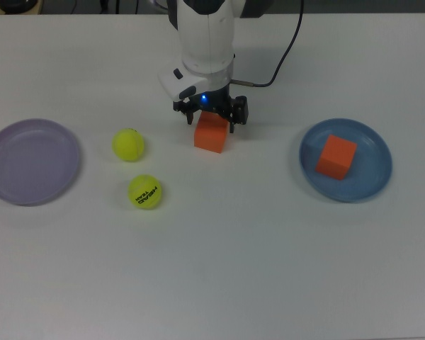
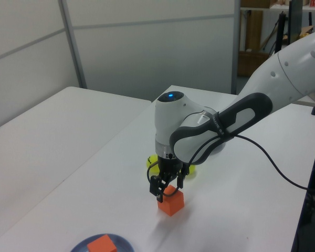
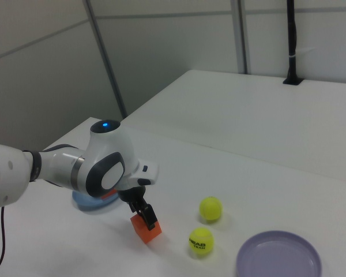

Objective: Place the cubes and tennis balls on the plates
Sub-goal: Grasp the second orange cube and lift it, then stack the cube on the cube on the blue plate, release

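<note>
One orange cube (image 1: pixel 211 136) rests on the white table near its middle. My gripper (image 1: pixel 212 117) is low over it, open, with a finger on each side of the cube's top. The left view shows the gripper (image 2: pixel 167 190) down on this cube (image 2: pixel 172 203), as does the right view (image 3: pixel 146 214). A second orange cube (image 1: pixel 336 157) lies on the blue plate (image 1: pixel 372 142) at the top view's right. Two tennis balls, a plain one (image 1: pixel 129 144) and a lettered one (image 1: pixel 145 192), lie on the table. The lavender plate (image 1: pixel 32 161) at the top view's left holds nothing.
The white arm (image 1: pixel 205 42) reaches in from the table's far edge in the top view, with a black cable (image 1: pixel 287 39) trailing beside it. In the left view the arm (image 2: pixel 241 110) hides most of the balls and the lavender plate.
</note>
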Robot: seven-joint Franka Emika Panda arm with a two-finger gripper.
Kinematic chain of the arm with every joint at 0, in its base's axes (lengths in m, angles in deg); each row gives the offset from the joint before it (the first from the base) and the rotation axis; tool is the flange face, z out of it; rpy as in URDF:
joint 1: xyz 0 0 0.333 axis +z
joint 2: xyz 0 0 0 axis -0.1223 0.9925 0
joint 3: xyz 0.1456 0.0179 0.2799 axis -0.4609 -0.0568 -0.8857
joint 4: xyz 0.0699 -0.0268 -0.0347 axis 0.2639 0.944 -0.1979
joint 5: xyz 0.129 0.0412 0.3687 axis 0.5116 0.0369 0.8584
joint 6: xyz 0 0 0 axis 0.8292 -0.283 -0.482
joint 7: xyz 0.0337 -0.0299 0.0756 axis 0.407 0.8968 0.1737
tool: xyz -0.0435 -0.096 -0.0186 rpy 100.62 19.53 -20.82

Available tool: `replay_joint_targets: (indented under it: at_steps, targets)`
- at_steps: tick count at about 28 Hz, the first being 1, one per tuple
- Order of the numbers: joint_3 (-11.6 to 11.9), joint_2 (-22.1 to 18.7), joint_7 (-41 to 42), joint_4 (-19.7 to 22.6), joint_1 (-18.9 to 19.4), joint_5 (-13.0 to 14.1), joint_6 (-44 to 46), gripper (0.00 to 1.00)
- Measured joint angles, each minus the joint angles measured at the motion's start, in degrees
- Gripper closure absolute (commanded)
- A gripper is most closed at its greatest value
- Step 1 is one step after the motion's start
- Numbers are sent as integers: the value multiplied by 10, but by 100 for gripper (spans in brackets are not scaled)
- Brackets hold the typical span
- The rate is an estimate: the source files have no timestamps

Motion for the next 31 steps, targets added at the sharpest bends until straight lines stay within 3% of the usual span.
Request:
replay_joint_targets:
  at_steps: [6,8,11,12,13,14,25,31]
  targets:
    - [0,15,2,0,2,0,0,2]
    - [0,22,2,0,2,0,-1,10]
    - [0,28,3,0,2,0,-1,39]
    - [0,29,3,0,2,0,-1,56]
    - [0,29,3,0,2,0,-1,96]
    - [0,29,3,-1,2,0,-1,100]
    - [-3,22,3,-29,2,0,-3,100]
    - [-38,13,1,-76,3,0,-3,100]
